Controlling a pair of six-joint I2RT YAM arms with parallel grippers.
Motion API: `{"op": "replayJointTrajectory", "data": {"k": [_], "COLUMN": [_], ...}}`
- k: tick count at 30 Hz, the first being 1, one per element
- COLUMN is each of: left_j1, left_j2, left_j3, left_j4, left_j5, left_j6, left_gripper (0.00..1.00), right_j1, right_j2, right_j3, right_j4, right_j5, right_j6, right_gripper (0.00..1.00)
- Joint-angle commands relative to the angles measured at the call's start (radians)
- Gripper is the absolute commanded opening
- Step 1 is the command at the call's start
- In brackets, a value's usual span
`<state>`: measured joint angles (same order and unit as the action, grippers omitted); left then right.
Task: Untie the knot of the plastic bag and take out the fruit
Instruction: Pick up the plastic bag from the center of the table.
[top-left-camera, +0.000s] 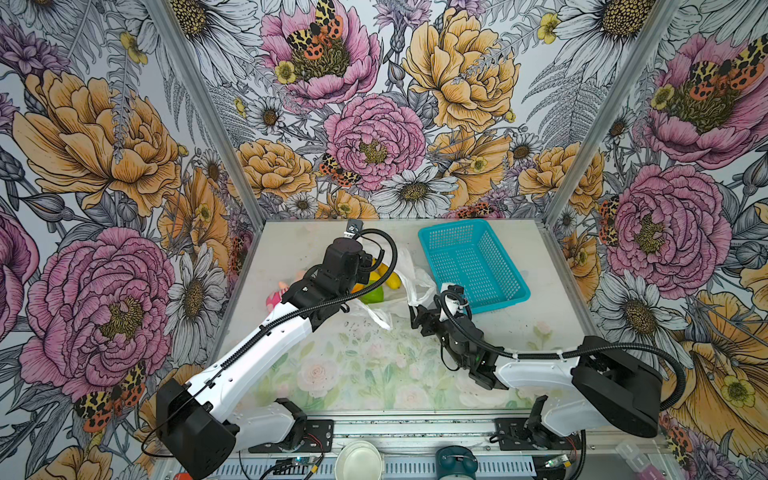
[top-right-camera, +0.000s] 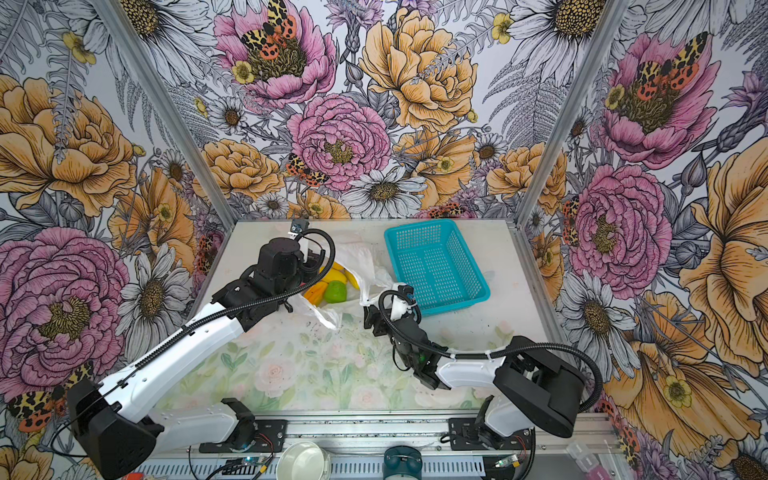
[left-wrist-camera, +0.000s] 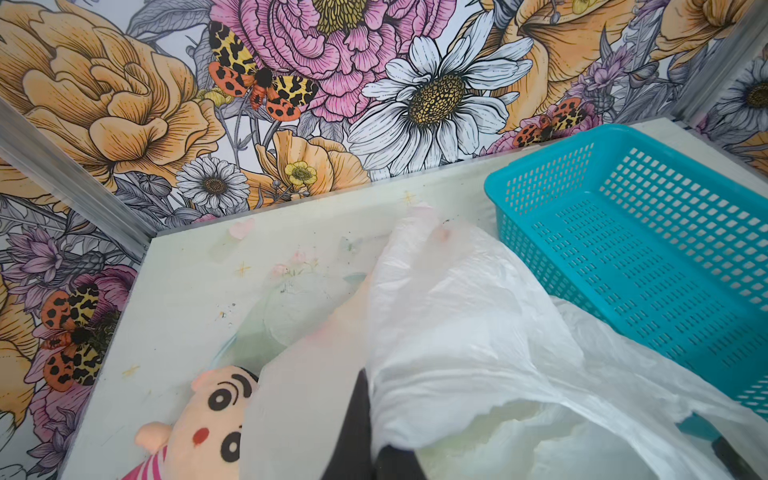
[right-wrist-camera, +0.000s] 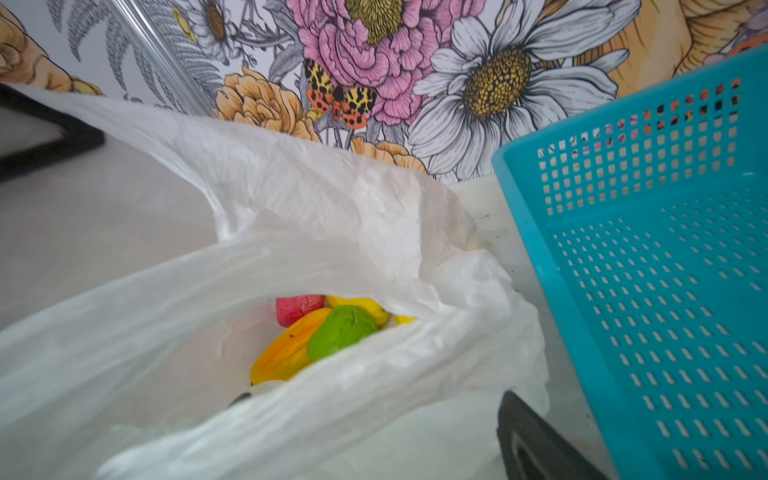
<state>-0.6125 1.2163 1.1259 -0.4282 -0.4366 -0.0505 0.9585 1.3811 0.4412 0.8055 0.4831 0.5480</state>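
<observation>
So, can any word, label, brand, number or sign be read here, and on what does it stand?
None can be read. The bag, the basket, the doll and the fruit show no writing; the small circuit board at the front edge is too small to tell.

A robot test cell in a lab. A small worktop (top-left-camera: 548, 316) with a faded flower print is boxed in on three sides by panels of bold floral wallpaper (top-left-camera: 374, 137), joined at the back corners by bare aluminium posts (top-left-camera: 602, 110). A left arm (top-left-camera: 257, 345) and a right arm (top-left-camera: 536, 370), both white and black, are bolted to a metal rail (top-left-camera: 415, 430) along the worktop's near edge, with a small bare circuit board (top-left-camera: 557, 460) below it. Staged props lie on the worktop: a teal basket (top-left-camera: 473, 266), a plush doll (left-wrist-camera: 212, 415) and a plastic bag (top-left-camera: 419, 282) of toy fruit (top-left-camera: 372, 296).
</observation>
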Motion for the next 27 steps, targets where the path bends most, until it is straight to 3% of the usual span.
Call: {"op": "replayJointTrajectory", "data": {"k": [1, 8, 13, 17, 27], "left_j1": [0.000, -0.008, -0.033, -0.043, -0.059], "left_j2": [-0.002, 0.047, 0.050, 0.042, 0.001], "left_j3": [-0.041, -0.028, -0.023, -0.028, -0.048], "left_j4": [0.059, 0.059, 0.059, 0.053, 0.051], "left_j5": [0.030, 0.027, 0.015, 0.007, -0.005], "left_j6": [-0.041, -0.045, -0.036, -0.035, -0.040], "left_gripper": [0.00, 0.00, 0.00, 0.00, 0.00], "right_j1": [0.019, 0.053, 0.049, 0.026, -0.077], "right_j2": [-0.081, -0.170, -0.156, -0.169, -0.254], "right_j3": [-0.025, 0.007, 0.101, 0.159, 0.189], "right_j4": [0.003, -0.114, -0.269, -0.356, -0.505], "right_j5": [0.048, -0.032, 0.126, 0.238, 0.183], "right_j6": [-0.166, -0.376, -0.443, -0.468, -0.449], "right_gripper": [0.93, 1.00, 1.00, 0.99, 0.99]}}
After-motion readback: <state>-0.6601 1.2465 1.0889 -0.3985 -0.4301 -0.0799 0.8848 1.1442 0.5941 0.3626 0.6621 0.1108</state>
